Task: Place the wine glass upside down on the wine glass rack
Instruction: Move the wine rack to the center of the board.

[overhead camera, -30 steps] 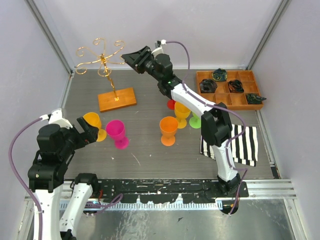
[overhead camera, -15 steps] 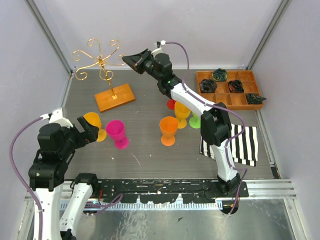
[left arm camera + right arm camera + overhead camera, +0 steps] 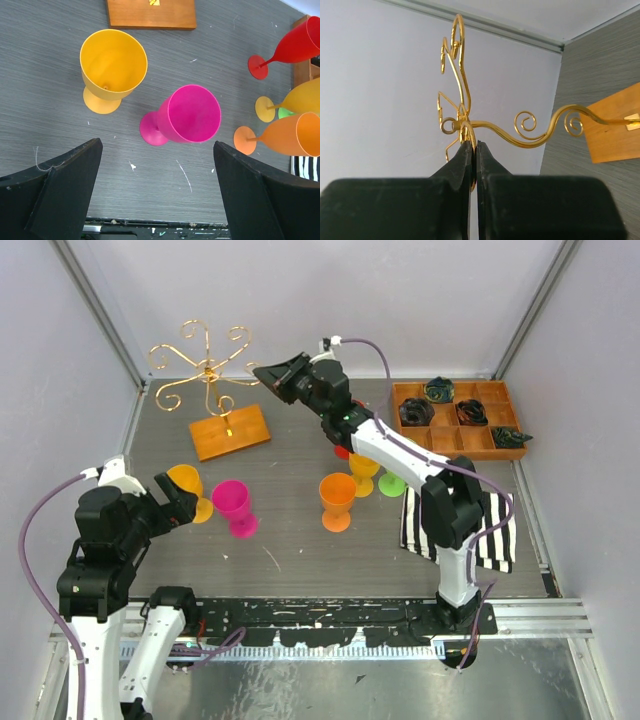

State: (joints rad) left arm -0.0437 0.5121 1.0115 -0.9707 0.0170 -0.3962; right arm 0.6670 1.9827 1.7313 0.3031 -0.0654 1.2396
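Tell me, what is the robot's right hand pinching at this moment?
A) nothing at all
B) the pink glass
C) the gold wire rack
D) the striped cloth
C: in the right wrist view the right hand is shut on a gold scroll arm of the wine glass rack, with the wire caught between its two fingers.

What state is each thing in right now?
wine glass rack: standing on its base, no glass hung, one scroll arm pinched
right gripper: shut on the wine glass rack
left gripper: open, holding nothing
pink glass: upright, untouched
left yellow glass: upright, untouched
orange glass: upright, untouched
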